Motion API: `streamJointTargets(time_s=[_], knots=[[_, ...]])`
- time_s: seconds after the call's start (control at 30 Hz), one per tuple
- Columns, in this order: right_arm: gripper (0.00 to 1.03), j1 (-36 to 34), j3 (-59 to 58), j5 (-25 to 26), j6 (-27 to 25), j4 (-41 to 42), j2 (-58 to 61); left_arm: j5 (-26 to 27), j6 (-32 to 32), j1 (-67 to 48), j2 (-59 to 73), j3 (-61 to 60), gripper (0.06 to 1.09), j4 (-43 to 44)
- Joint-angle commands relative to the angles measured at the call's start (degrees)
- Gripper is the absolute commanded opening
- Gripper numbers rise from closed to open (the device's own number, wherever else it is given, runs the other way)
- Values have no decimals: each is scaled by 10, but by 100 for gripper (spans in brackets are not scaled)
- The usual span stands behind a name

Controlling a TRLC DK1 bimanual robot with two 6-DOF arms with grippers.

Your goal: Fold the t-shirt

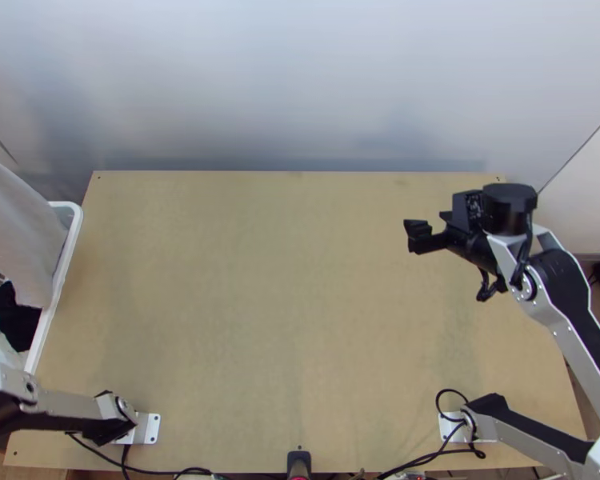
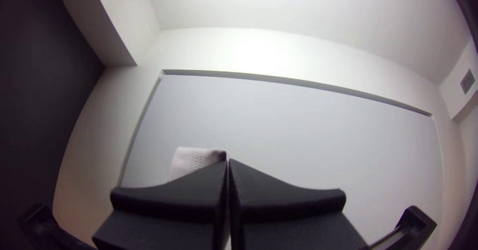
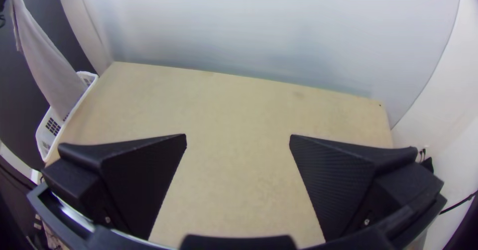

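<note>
The light wooden bench [image 1: 260, 320] spans the top view. At its 9 o'clock, the pale t-shirt [image 1: 18, 220] hangs lengthwise over the white basket [image 1: 61, 280], long axis slanting from 11 towards 5 o'clock, lower end pointing down into it. Black cloth [image 1: 16, 320] lies there too. The right claw [image 1: 429, 227], at 2 o'clock, is spread wide, empty; the left claw [image 2: 228, 161] pinches the t-shirt's stitched edge.

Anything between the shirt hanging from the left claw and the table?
Yes, the basket: the shirt dips into it, so its rim stands between the lower end and the table. I see nothing else in the way.
</note>
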Motion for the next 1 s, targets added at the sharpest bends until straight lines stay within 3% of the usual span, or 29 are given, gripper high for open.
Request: streamJointTargets(time_s=[0.0, 0.17, 0.47, 0.73, 0.97], knots=[[96, -20, -55, 0, -1, 14, -50, 3, 103, -150, -76, -101, 9, -27], [96, -38, -85, 0, -2, 22, -86, -21, 184, -293, -132, -220, 9, -30], [96, -76, -128, 0, 0, 28, -138, -191, 339, -578, -130, -336, 9, -40], [96, -103, -184, 0, 1, 37, -195, -221, 371, -694, -63, -395, 9, 8], [96, -134, -225, -1, -1, 38, -242, -242, 394, -764, 19, -303, 9, 23]])
